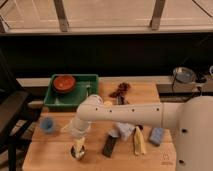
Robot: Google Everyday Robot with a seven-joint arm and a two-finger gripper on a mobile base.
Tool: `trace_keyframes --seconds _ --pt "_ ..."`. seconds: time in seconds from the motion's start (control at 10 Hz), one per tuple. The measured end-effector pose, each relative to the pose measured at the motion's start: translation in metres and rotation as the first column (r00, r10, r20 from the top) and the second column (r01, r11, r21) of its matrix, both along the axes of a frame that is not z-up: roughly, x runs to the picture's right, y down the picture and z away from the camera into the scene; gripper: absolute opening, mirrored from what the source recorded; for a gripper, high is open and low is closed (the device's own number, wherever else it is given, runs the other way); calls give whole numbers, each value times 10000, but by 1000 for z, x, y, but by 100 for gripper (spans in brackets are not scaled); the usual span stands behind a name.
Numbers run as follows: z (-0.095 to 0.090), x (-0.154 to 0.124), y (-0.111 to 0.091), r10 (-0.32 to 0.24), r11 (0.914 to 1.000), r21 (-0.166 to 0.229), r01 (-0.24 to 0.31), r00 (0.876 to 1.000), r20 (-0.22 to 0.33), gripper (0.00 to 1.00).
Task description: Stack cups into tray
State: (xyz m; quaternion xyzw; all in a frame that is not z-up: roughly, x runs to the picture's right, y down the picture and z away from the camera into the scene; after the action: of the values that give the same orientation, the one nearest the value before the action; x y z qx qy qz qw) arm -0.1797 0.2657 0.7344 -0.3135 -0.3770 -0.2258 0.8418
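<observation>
The shiny steel cup (76, 154) stands at the near left of the wooden table (47, 156), close to the near edge. The gripper (77, 147) is directly over it, pointing down at a slant and reaching the cup's rim. Whether the claw is released, clenched or grasping the cup cannot be told.

The light blue cup (47, 124) stands upright farther back and to the left, near the table's left edge and well apart from the steel cup. Only these 2 cups can be made out.

The green tray (54, 103) sits at the far left of the table, beyond the blue cup. In its far left corner lies 1 red-brown bowl (64, 83). Neither cup is in the tray.

The white arm (120, 114) stretches from the robot's body at the right across the middle of the table, then bends down to the gripper.

To the right of the steel cup, along the near side, lie a dark oblong object (109, 145), a crumpled white item (125, 130), a pale yellow object (139, 141) and a light blue block (157, 135). A dark brown clump (120, 90) lies at the far side, right of the tray. A metal pot (183, 75) stands on the dark surface to the far right. A black chair (12, 115) stands left of the table.
</observation>
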Motion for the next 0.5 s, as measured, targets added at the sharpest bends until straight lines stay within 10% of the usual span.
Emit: trace_keyframes --seconds 0.5 --pt "-6 -8 6 -170 9998 83 168 9996 228 11"
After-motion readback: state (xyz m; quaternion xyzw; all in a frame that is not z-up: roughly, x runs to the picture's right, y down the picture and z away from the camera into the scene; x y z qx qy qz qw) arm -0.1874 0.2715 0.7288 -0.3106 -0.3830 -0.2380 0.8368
